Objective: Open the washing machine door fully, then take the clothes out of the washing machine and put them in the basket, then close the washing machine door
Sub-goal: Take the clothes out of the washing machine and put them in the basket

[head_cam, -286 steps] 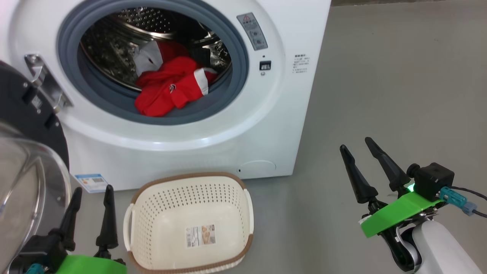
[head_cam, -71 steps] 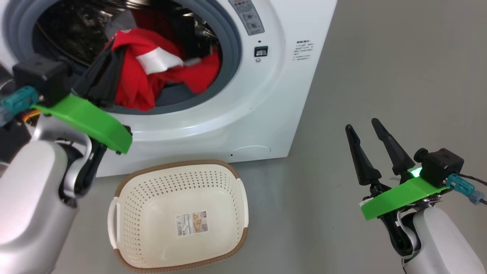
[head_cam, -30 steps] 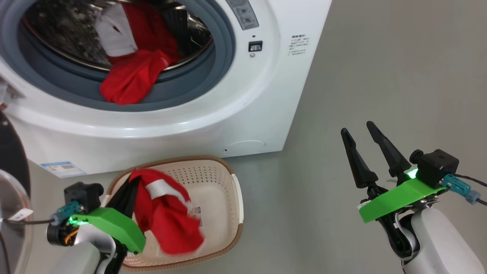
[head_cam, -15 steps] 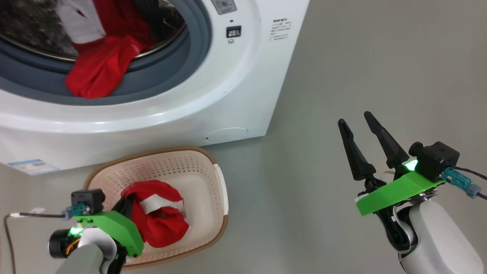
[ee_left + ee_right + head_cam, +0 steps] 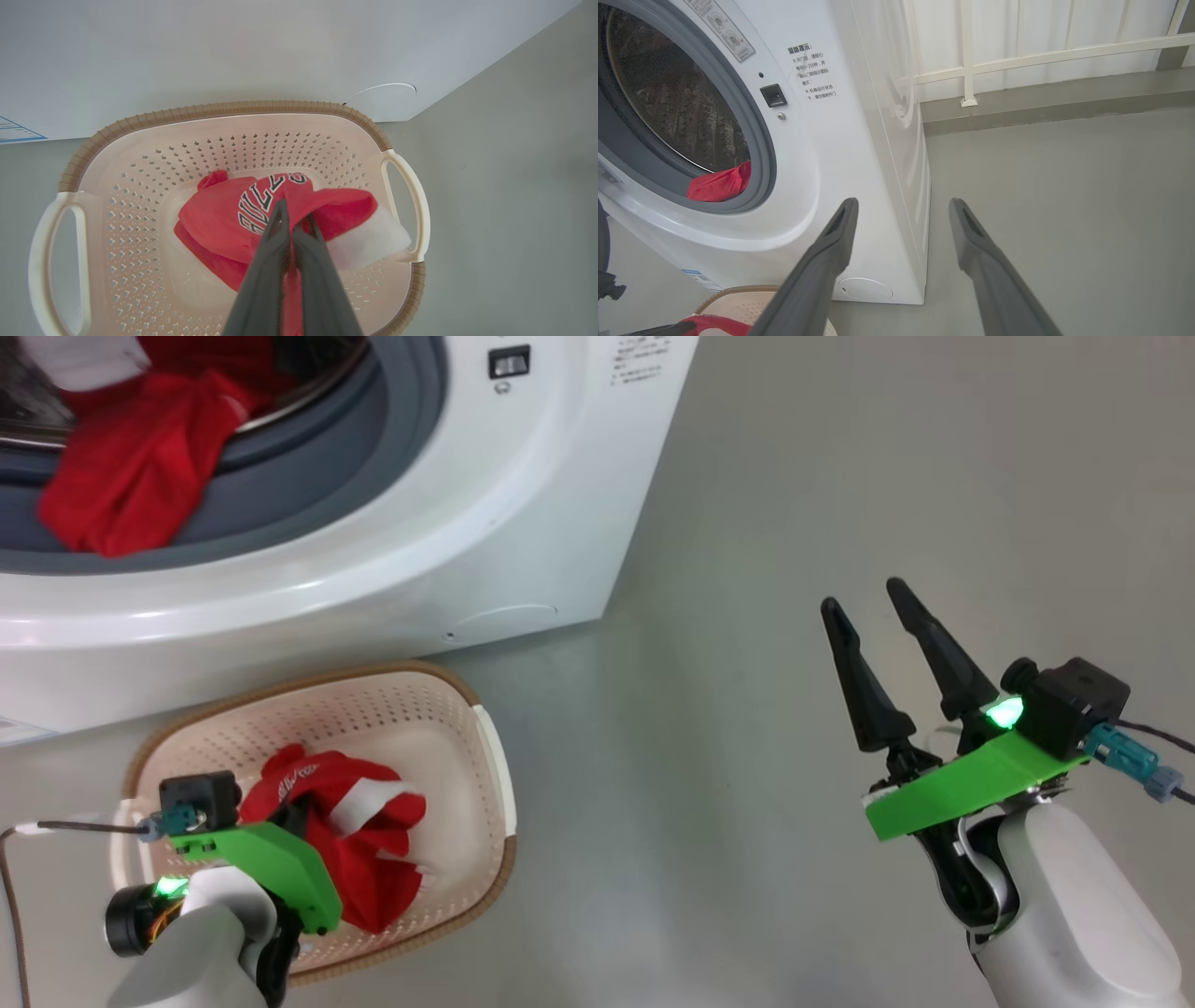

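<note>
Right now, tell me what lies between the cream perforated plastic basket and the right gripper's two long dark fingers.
Nothing but bare grey floor, seen in the head view, separates the cream perforated basket from the open right gripper.

The washing machine point(image 5: 523, 504) takes the upper left, with red clothes point(image 5: 121, 467) spilling over its grey seal point(image 5: 308, 495). Below it, at lower left, the basket point(image 5: 392, 672) holds a red garment point(image 5: 373, 859) with white trim — the closed left pincer point(image 5: 294, 817) is buried in it. At lower right the right pincer point(image 5: 864, 599) stands spread above the grey floor point(image 5: 747, 523).
</note>
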